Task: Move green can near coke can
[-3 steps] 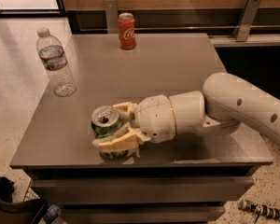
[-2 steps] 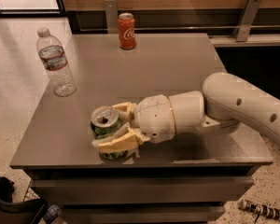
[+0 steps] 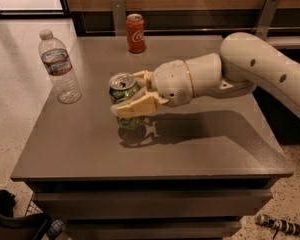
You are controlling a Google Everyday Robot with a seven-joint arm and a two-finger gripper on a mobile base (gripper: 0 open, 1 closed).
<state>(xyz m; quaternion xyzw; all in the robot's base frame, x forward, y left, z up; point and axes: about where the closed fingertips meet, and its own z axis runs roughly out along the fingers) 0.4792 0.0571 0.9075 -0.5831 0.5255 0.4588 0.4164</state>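
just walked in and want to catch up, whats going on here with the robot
The robot's arm reaches in from the right, and its gripper has its fingers closed around the green can near the middle of the table. The can is upright and looks slightly lifted, judging by its shadow. The coke can stands at the far edge, well apart, so the move is not yet done. A water bottle stands on the left.

Jaws gripping green can (image 3: 121, 87) over table (image 3: 215, 144), coke can (image 3: 135, 33) well behind
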